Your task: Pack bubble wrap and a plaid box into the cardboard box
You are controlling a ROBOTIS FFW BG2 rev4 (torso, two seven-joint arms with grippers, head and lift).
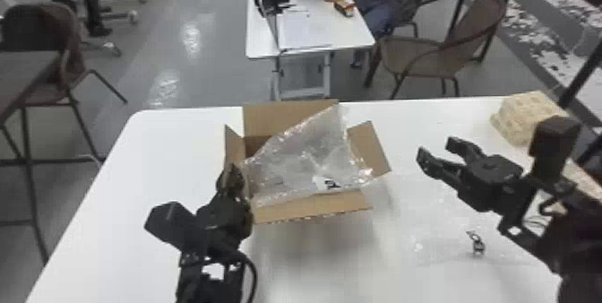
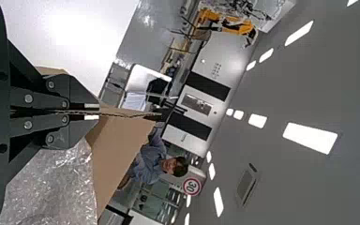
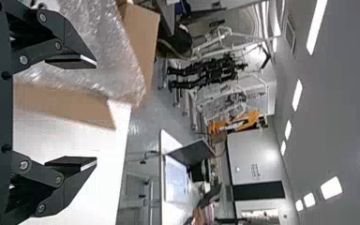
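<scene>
Bubble wrap (image 1: 298, 158) slants up out of the cardboard box (image 1: 313, 209), left of the right gripper's (image 1: 437, 149) spread fingers, likely the ones to tuck it; the left gripper (image 2: 98, 111) pinches the left flap (image 1: 233, 143). The plaid box (image 1: 526, 116) sits far right.

the left end effector (image 1: 231, 174) is closed; the right end effector (image 1: 437, 150) holds its 2 fingers apart.
</scene>
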